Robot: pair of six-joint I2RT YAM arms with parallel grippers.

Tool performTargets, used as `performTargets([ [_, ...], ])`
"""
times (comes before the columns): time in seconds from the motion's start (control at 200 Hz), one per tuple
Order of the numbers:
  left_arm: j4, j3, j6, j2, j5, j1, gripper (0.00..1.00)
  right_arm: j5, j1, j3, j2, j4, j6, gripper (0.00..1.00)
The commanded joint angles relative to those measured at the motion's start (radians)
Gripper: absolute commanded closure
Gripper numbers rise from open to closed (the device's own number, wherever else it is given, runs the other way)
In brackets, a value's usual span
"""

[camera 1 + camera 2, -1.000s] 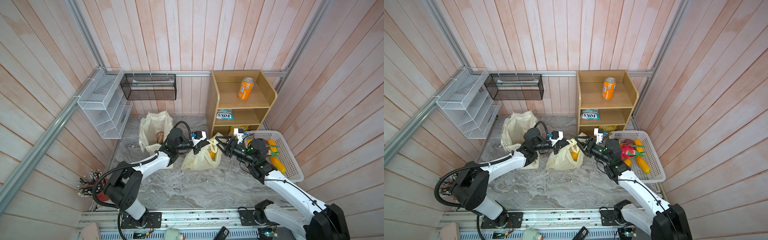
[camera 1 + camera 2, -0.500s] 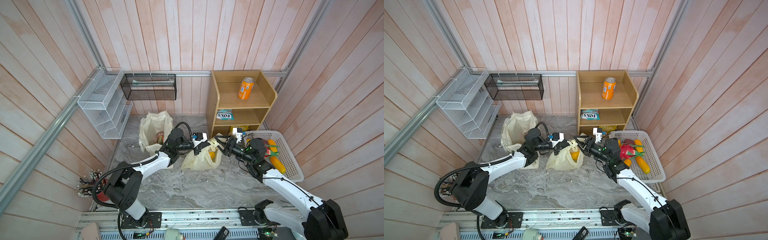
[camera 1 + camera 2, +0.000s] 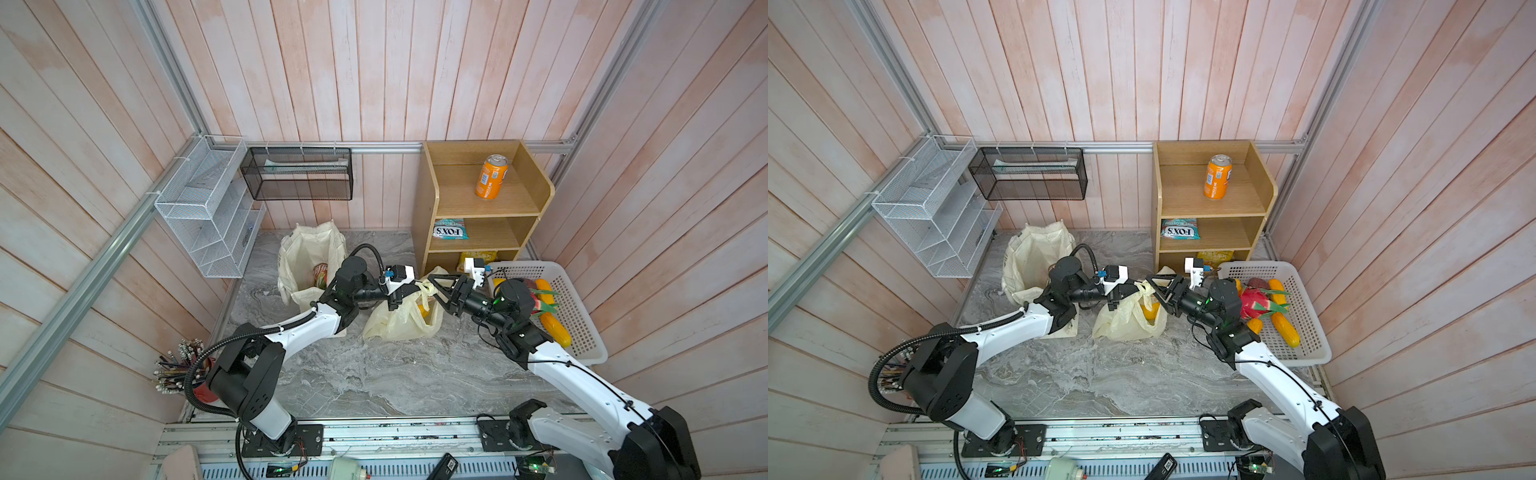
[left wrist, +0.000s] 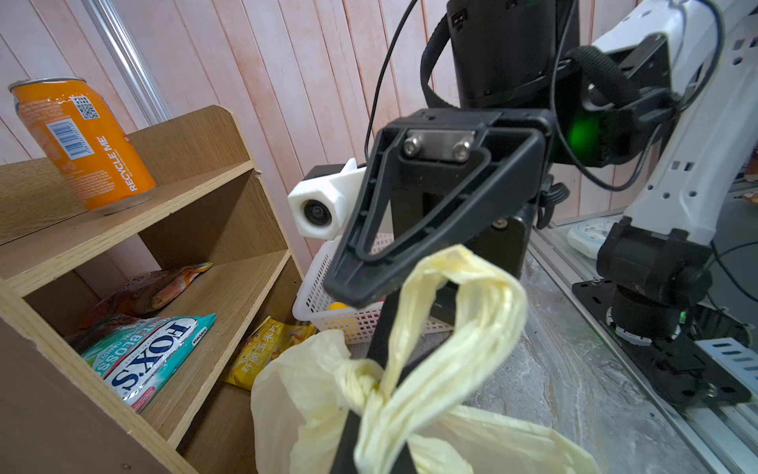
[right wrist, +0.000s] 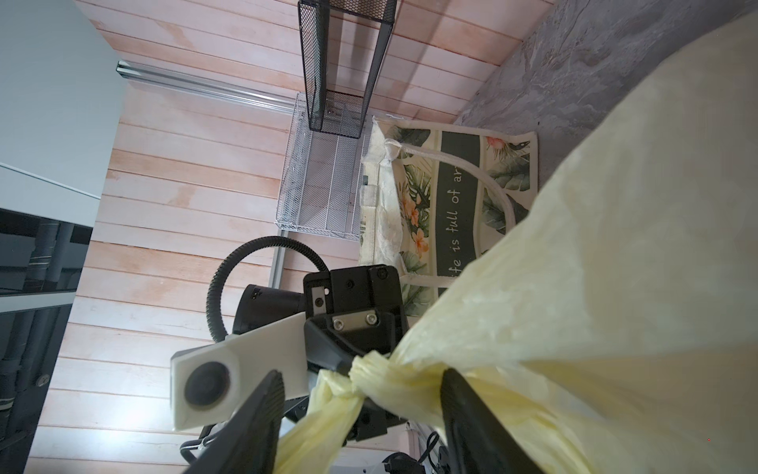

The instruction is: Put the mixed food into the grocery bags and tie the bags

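Note:
The pale yellow plastic grocery bag [image 3: 399,326] [image 3: 1125,326] sits mid-table with its handles knotted [image 4: 361,381] [image 5: 369,369]. My left gripper [image 3: 419,286] [image 3: 1139,286] [image 4: 381,398] is shut on a handle loop beside the knot. My right gripper [image 3: 437,293] [image 3: 1157,294] [image 5: 361,410] faces it, open, its fingers [image 5: 254,427] either side of the twisted plastic without pinching it. A yellow-orange fruit [image 3: 424,309] shows inside the bag. The cream canvas tote [image 3: 307,257] [image 5: 451,197] stands behind my left arm with a reddish can [image 3: 320,274] in it.
A wooden shelf [image 3: 432,208] holds an orange can [image 3: 491,176], a FOX'S packet [image 3: 450,228] and a yellow packet [image 3: 478,259]. The white basket [image 3: 582,332] on the right has a dragon fruit [image 3: 540,299] and yellow fruit [image 3: 555,330]. Wire racks [image 3: 208,216] hang at back left; a pen cup [image 3: 183,370] stands front left.
My right gripper has edged slightly left toward the bag's knot, still open. The left gripper and the bag have stayed put.

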State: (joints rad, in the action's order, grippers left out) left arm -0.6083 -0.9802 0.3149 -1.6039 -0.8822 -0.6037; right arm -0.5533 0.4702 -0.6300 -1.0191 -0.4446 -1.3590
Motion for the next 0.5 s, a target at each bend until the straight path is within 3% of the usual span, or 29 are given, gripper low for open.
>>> performTargets([
  [0.0,0.004,0.004,0.018,0.025,-0.006,-0.005,1.0,0.022,0.003,0.025,0.047,0.047,0.023,0.38],
  [0.495,0.008,0.003,0.014,0.029,-0.009,-0.005,1.0,0.028,-0.001,0.064,0.094,0.065,0.015,0.38],
])
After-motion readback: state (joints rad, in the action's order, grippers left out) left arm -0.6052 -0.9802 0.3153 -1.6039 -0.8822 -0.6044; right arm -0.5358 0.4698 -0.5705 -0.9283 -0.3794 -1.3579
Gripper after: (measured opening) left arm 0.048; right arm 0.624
